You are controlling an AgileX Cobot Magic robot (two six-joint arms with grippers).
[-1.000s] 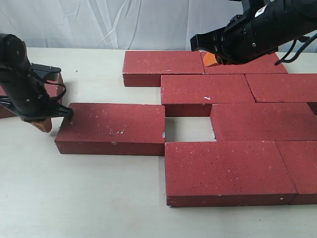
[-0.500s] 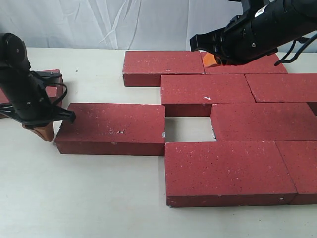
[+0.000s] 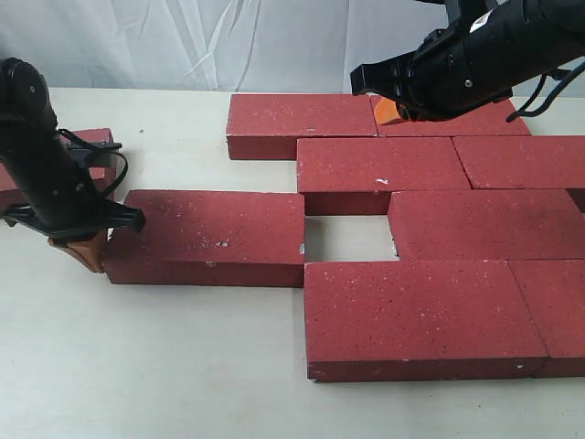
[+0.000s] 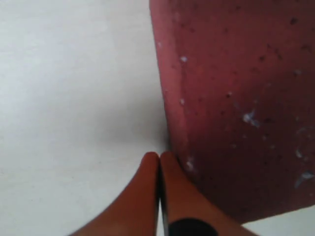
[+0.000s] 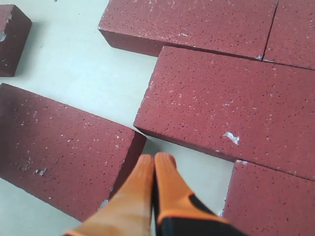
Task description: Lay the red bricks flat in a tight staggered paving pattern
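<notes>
Sits low now at loose brick's (image 3: pixel 210 233) short end: left gripper (image 3: pixel 82 254), fingers (image 4: pixel 174 191) pressed together. Hovers over paved bricks (image 3: pixel 384 165): right gripper (image 3: pixel 388 110), likewise closed.

Table (image 3: pixel 183 384): packed bricks (image 3: pixel 384 165) fill right half in four staggered rows, back edge to front. Loose brick (image 3: pixel 210 233) mid-left, its right end by front row's left corner. Gap (image 3: pixel 347 240) between it and third-row brick. Left gripper (image 3: pixel 82 249) against its left end. Lone brick (image 3: pixel 96 151) behind, near left edge. Right gripper (image 3: pixel 391 108) over back row.
</notes>
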